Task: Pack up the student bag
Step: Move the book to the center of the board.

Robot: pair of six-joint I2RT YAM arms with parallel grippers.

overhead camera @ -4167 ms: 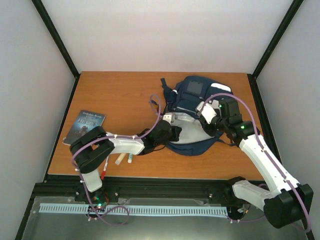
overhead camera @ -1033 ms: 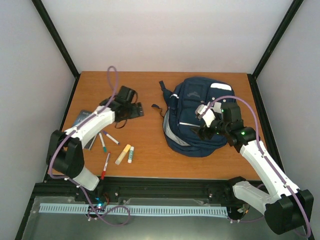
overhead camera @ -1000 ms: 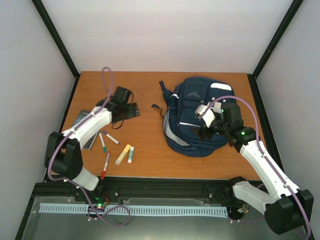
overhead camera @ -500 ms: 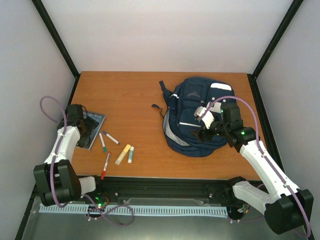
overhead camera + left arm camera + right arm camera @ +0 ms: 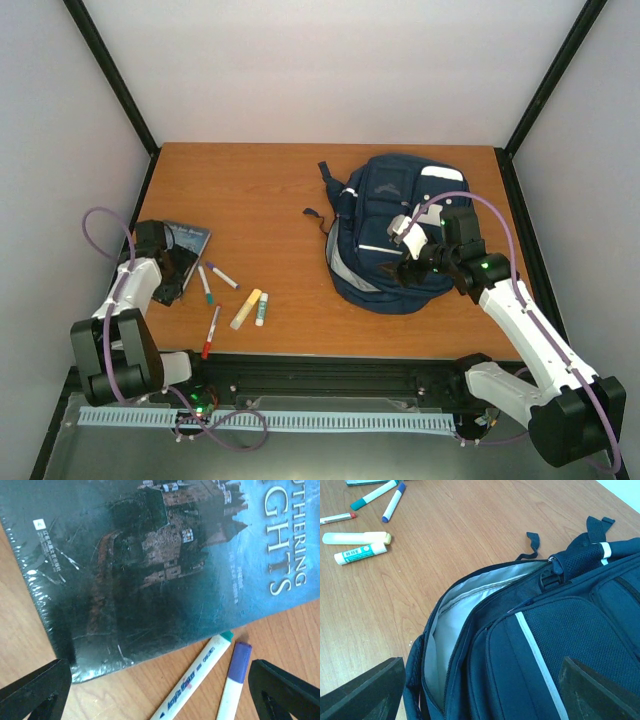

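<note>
The student bag (image 5: 385, 215), navy with white stripes, lies at the table's right. Its main compartment gapes, showing grey lining (image 5: 451, 625). My right gripper (image 5: 404, 270) hovers open over the bag's (image 5: 555, 645) front panel, with the stripe between its fingertips (image 5: 362, 692). At the left a dark teal book (image 5: 191, 238) lies flat. My left gripper (image 5: 168, 264) is open low over the book's (image 5: 150, 560) near corner, holding nothing. A green-capped marker (image 5: 197, 675) and a purple-capped marker (image 5: 235, 677) lie just off that corner.
Right of the book lie the two markers (image 5: 205, 284) (image 5: 222, 275), a red pen (image 5: 211, 331), a yellow glue stick (image 5: 245, 309) and a small white glue stick (image 5: 261, 309). Black frame posts stand at the table's corners.
My left arm has swung from mid-table to the far left and come down over the book. The right arm and the bag have stayed put.
</note>
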